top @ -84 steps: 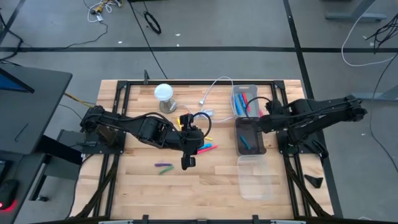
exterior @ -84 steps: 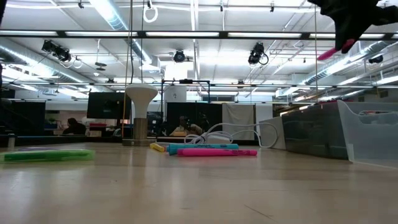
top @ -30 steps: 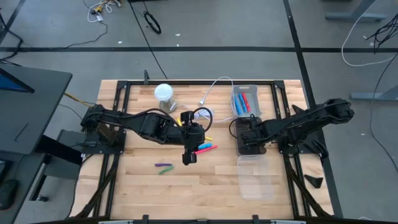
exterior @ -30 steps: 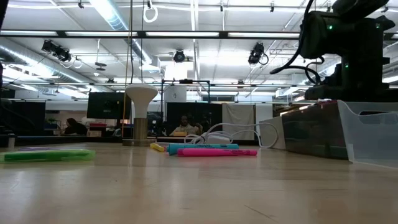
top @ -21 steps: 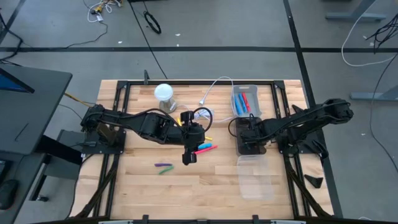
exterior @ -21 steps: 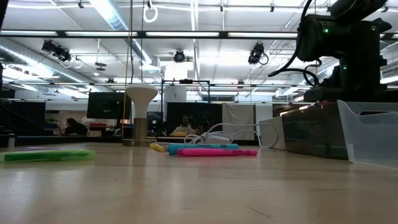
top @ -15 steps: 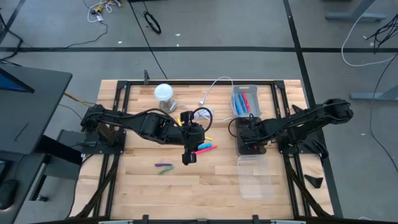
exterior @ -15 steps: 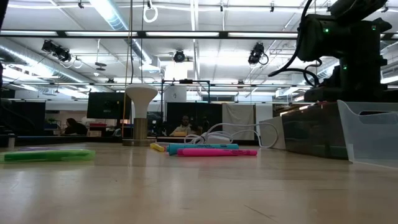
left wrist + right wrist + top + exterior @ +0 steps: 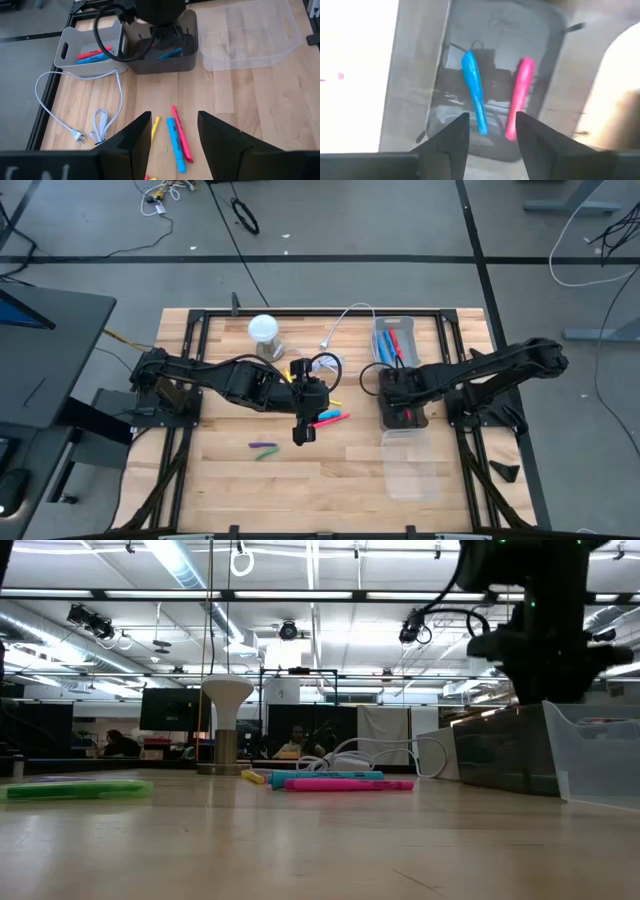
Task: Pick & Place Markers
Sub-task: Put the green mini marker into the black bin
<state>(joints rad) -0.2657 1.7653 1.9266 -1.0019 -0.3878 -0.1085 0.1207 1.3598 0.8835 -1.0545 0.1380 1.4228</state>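
The right pincer (image 9: 399, 402) is being held over the dark bin (image 9: 403, 420), right of the bench's (image 9: 340, 480) middle; its fingers (image 9: 451, 137) are standing apart with nothing between them. Below them a blue marker (image 9: 474, 91) and a pink marker (image 9: 519, 95) are lying side by side, apart, on the dark bin's floor (image 9: 490, 65).

The left pincer (image 9: 303, 436) is being held above the bench's middle, its fingers (image 9: 131, 140) parted and empty. Beneath it a pink, a blue and a yellow marker (image 9: 178, 137) are lying close together on the wood. A green and a purple marker (image 9: 264, 449) are lying left of them, nearer the front edge.

More markers (image 9: 392, 345) are resting in the grey bin (image 9: 380, 330) at the far side. The clear bin (image 9: 412, 470) is standing nearest, beside the dark one. A white cable (image 9: 75, 110) is lying near the grey bin.
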